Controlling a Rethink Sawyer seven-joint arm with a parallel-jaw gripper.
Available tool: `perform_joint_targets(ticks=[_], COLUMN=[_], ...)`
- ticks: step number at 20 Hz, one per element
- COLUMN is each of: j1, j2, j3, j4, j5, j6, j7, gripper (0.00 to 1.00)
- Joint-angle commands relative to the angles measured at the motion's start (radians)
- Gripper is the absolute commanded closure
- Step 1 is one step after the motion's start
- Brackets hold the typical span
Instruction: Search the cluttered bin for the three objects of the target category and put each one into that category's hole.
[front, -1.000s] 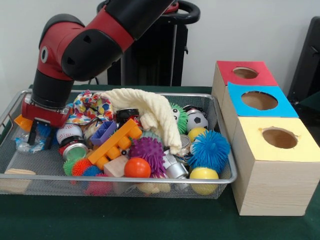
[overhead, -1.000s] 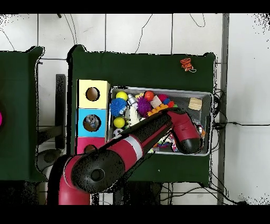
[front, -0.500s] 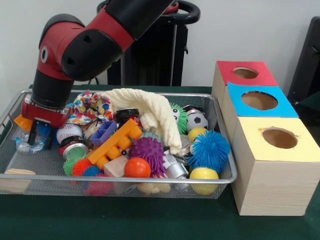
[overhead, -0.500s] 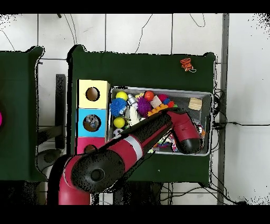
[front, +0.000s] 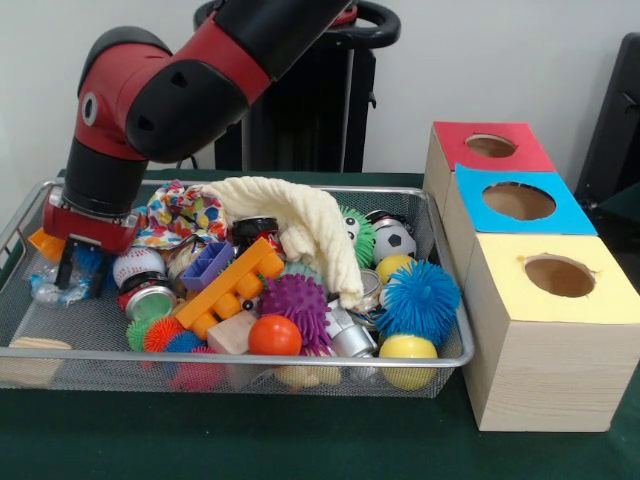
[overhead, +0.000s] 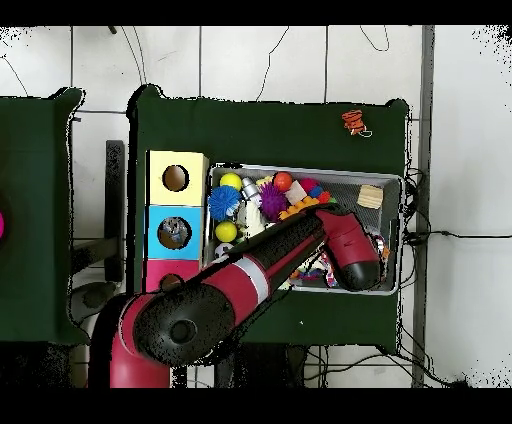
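Red and black arm's gripper staying unmoved low in silver wire mesh bin, beside white baseball, finger state not discernible.

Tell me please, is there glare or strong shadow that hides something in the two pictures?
Front view: even light, only small glints on the metal tins; gripper is dim under the arm. Overhead view: the arm covers much of the bin.
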Motion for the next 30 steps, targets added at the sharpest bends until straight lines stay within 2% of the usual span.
perform_joint_targets(ticks=[1, 9, 20, 27, 30], j1=[0.011, 0.02, 0.0, 0.001, 0.017], j2=[0.03, -0.001, -0.17, -0.235, -0.295], j3=[0.092, 0.087, 0.115, 0.069, 0.022], j4=[0.037, 0.053, 0.129, 0.124, 0.137], j5=[-0.034, -0.064, -0.066, -0.108, -0.143], j6=[-0.097, -0.114, -0.204, -0.269, -0.333], j7=[0.008, 0.016, -0.064, 0.003, 0.045], gripper=[1.0, 1.0, 1.0, 1.0, 1.0])
